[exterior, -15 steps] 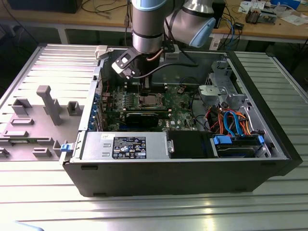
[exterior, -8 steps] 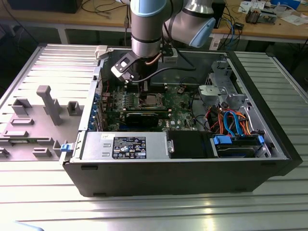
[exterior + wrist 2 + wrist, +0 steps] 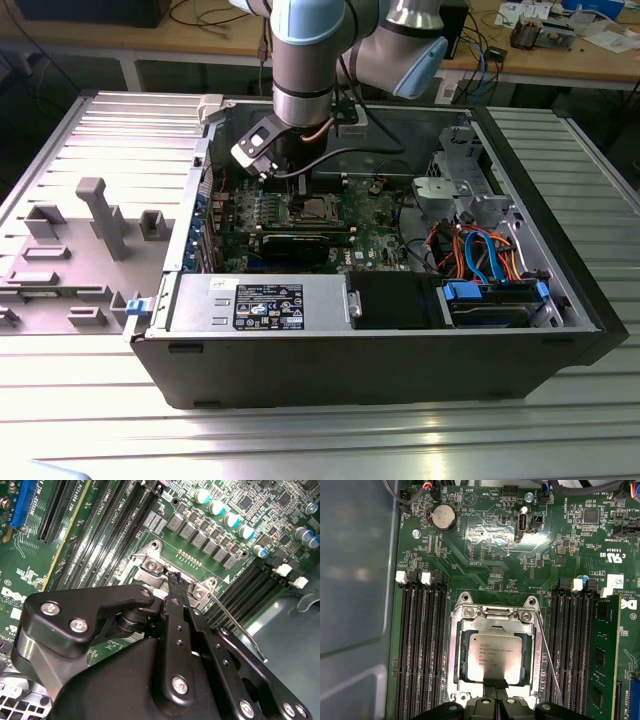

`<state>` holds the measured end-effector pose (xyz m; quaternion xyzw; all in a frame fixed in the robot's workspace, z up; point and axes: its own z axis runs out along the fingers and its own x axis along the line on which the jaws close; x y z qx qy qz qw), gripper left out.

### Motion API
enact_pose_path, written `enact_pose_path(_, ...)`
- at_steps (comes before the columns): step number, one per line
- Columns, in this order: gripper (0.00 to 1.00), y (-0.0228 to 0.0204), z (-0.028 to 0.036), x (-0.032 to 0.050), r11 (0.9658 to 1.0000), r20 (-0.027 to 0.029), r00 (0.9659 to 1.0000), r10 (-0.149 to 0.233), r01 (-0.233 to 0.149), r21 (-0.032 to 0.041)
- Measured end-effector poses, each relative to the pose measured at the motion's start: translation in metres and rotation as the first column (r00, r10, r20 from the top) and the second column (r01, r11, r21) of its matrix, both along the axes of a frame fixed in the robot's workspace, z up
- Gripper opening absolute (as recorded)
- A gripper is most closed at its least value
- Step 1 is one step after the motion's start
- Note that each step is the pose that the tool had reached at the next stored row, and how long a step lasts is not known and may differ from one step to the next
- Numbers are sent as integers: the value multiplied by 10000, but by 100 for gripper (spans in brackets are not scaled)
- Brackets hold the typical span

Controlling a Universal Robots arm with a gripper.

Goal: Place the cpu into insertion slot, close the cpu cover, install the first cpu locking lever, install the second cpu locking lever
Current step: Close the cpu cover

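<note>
cpu (image 3: 495,655) lies flat just beside the claw (image 3: 495,684), which is pinched together, empty.

Robot arm (image 3: 305,60) over insertion slot (image 3: 313,208), open computer case (image 3: 400,360)

One robot arm (image 3: 310,60) carrying one gripper (image 3: 495,682) is reaching into one open computer case (image 3: 400,370) on one tabletop (image 3: 300,440). One cpu (image 3: 495,655) is showing at the board's centre, along with one insertion slot (image 3: 451,650), one cpu cover (image 3: 490,625) and two thin wire locking levers (image 3: 547,655). Two banks of memory slots (image 3: 422,650) are flanking them, four slots counted in the nearer bank, and one round coin battery (image 3: 443,517) is showing.
</note>
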<state>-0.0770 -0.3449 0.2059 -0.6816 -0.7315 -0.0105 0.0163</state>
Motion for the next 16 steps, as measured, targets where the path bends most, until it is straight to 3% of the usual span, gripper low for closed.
enact_pose_path(9, 11, 1, 44, 17, 10000, 1, 10000, 0, 0, -13)
enact_pose_path(16, 11, 2, 42, 169, 10000, 2, 10000, 0, 0, -41)
